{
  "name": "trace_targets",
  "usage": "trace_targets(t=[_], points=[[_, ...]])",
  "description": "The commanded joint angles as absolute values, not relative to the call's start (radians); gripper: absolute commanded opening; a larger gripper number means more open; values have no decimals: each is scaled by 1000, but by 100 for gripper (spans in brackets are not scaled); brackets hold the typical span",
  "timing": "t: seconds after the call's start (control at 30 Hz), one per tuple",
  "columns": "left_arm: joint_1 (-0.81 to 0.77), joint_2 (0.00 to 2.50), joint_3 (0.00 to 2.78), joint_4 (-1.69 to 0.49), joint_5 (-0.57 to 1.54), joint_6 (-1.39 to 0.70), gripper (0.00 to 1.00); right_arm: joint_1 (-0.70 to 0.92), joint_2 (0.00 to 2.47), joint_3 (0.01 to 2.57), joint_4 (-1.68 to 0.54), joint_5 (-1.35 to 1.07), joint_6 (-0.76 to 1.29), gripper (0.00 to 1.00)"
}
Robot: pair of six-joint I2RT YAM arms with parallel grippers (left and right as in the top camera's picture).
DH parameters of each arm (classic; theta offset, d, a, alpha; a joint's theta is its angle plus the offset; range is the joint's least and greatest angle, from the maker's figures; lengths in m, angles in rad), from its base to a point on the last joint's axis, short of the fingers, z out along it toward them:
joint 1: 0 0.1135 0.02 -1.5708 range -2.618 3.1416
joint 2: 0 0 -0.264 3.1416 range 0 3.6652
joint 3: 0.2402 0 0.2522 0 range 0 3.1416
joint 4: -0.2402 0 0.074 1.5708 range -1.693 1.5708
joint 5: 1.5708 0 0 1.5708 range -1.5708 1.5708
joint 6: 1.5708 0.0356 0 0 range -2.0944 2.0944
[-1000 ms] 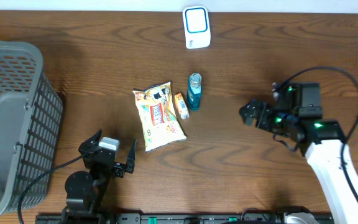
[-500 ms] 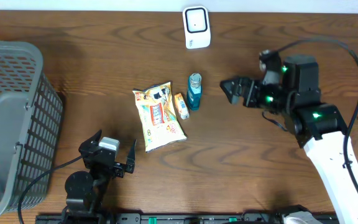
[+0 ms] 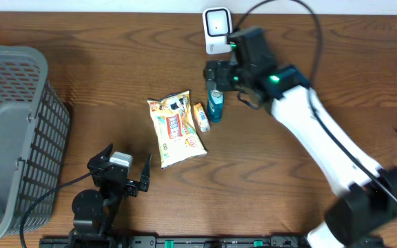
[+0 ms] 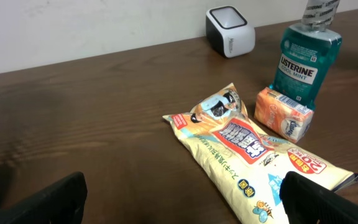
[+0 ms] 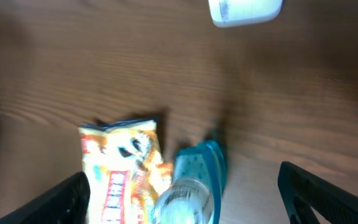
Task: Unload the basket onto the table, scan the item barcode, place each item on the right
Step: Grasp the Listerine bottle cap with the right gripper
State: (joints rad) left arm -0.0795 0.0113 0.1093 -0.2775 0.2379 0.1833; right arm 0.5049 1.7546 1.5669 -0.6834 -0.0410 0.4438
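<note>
Over the last second the right arm has swung in from the right side of the table (image 3: 116, 69) to the mouthwash bottle (image 3: 215, 105), and the right gripper (image 3: 216, 77) now hangs just over the bottle's cap; the left arm has not moved. From overhead, the bottle stands upright, with the white scanner (image 3: 217, 29) behind it at the far edge. A small orange box (image 3: 200, 117) lies just to the bottle's left, and a yellow snack bag (image 3: 176, 129) lies beyond the box. A grey basket (image 3: 12, 83) sits well to the bottle's left, and the left gripper (image 3: 125, 162) rests beside it, toward the near edge. In the left wrist view, that gripper's dark fingers (image 4: 55, 199) sit at the lower corners, spread wide with nothing between them. Ahead of them the bottle rises past the box and bag, and its label reads Listerine Mint. The right wrist view is blurred, yet its fingers (image 5: 316, 193) show spread wide on either side of the bottle — neither one touches it.
</note>
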Motion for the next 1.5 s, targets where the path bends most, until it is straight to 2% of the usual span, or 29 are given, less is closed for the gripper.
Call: trace_targets(t=[0.0, 0.37, 0.53, 0.7, 1.0, 1.1, 1.23, 1.47], points=[[-82, 10, 93, -299, 251, 181, 98, 547, 1883, 1713, -752, 62, 440, 92], [-82, 10, 93, -299, 251, 181, 98, 586, 2038, 1774, -861, 129, 476, 89], [-82, 10, 93, -299, 251, 181, 98, 586, 2067, 1774, -863, 125, 476, 70], [-82, 10, 93, -299, 251, 181, 98, 586, 2067, 1774, -896, 126, 476, 41], [-82, 10, 93, -299, 251, 181, 98, 550, 2049, 1818, -1013, 133, 505, 24], [-82, 10, 93, -299, 251, 181, 98, 527, 2025, 1858, -1087, 137, 523, 22], [-82, 10, 93, -299, 251, 181, 98, 505, 1995, 1880, -1167, 174, 632, 24], [-82, 10, 93, -299, 251, 181, 98, 503, 1987, 1877, -1296, 398, 973, 23]])
